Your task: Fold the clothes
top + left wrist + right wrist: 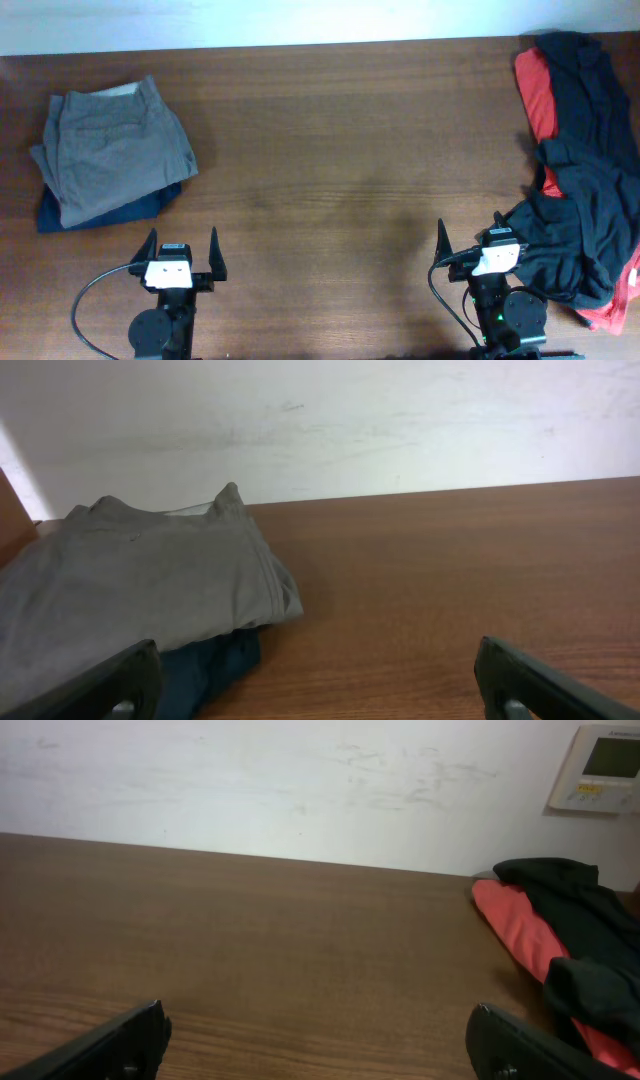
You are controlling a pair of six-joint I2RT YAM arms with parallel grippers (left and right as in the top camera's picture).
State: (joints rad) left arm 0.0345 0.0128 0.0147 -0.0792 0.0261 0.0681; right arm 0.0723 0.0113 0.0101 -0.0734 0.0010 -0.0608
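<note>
Clothing already folded sits at the upper left of the overhead view: a pair of grey cloth trousers [112, 148] lies on top of a dark blue folded garment [70, 212], whose edge peeks out beneath. Down the right edge of the brown wooden table [330, 150] sprawls a crumpled heap of black and red clothing [590, 180], unfolded. The left claw [182, 236], at lower left, has its fingers wide apart and holds nothing. The right claw [470, 228], at lower right, is likewise spread and empty, just beside the heap's black fabric.
</note>
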